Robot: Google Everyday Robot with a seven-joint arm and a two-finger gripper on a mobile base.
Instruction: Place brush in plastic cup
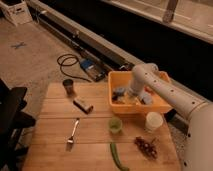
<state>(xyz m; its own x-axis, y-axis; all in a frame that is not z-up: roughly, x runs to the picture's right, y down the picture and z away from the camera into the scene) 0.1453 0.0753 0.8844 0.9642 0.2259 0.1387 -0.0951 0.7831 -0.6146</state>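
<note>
The plastic cup point(115, 125), small and translucent light green, stands upright on the wooden table point(55, 120), just in front of the yellow bin point(118, 79). My gripper point(131, 96) reaches down into the bin among several blue and grey items point(119, 92), on the end of the white arm point(165, 90). I cannot pick out a brush among those items. The cup is apart from the gripper, a short way nearer the front edge.
A white cup point(153, 121) stands right of the green cup. A dark metal cup point(68, 86) is at the back left, a brown block point(83, 105) near it. A fork point(73, 134), a green vegetable point(118, 156) and grapes point(145, 146) lie in front.
</note>
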